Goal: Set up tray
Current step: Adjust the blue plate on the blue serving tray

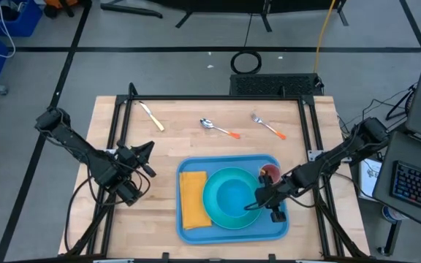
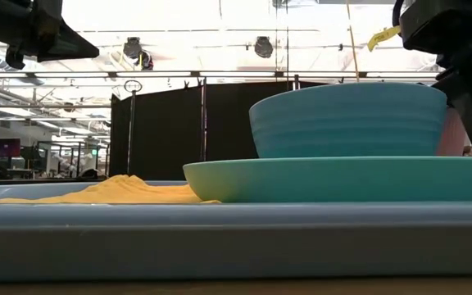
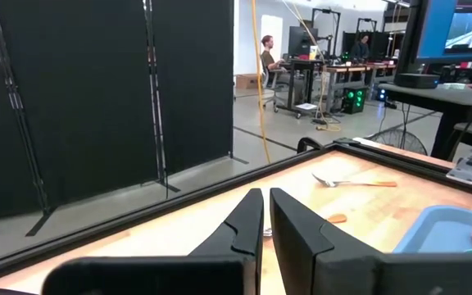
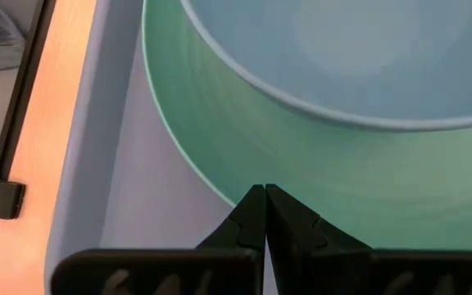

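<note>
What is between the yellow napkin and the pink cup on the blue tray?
The teal plate with the bowl on it lies between the napkin and cup on the tray, seen from above.

No readable text, labels or numbers.

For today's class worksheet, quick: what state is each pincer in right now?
Left pincer: closed, holding nothing, off the tray.
Right pincer: closed, empty, at the plate rim over the tray.
</note>
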`<state>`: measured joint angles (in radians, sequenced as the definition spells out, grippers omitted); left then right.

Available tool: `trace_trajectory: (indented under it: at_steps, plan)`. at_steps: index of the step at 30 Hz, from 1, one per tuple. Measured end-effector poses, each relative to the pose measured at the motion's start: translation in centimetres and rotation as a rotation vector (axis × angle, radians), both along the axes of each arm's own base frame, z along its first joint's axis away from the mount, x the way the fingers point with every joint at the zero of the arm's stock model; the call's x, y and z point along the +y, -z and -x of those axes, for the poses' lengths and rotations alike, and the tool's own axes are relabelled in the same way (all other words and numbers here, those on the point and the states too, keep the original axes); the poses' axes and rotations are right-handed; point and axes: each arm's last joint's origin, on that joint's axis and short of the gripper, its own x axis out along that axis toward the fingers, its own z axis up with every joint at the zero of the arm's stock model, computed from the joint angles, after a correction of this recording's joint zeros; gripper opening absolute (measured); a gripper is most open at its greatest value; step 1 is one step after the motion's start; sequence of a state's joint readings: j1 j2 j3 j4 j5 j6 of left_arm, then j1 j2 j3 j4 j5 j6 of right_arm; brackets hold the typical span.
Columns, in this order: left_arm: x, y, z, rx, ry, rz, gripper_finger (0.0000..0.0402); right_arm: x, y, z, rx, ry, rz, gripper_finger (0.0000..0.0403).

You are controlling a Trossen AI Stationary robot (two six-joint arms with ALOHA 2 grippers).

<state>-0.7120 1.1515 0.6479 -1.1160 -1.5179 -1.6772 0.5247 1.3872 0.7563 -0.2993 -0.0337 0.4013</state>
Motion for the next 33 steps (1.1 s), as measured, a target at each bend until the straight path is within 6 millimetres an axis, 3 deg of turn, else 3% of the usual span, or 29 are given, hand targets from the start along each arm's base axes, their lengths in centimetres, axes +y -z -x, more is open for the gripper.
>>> trace_trajectory:
  at_steps: [8,19,26,33]
  plan:
    - [0.0,0.0,0.0,-0.001,0.0,0.001,0.0031,-0.2,-0.1,0.3,0.01,-0.002,0.021,0.0]
    - [0.0,0.0,0.0,-0.002,0.0,0.002,0.0031,-0.5,-2.0,0.9,-0.094,-0.006,0.031,0.0]
    - [-0.1,0.0,-0.1,-0.008,0.0,0.007,0.0031,0.9,-5.3,1.3,-0.232,-0.029,-0.017,0.0]
    - [-0.1,0.0,-0.1,-0.009,0.0,0.017,0.0031,2.3,-5.2,0.6,-0.212,0.035,-0.013,0.0]
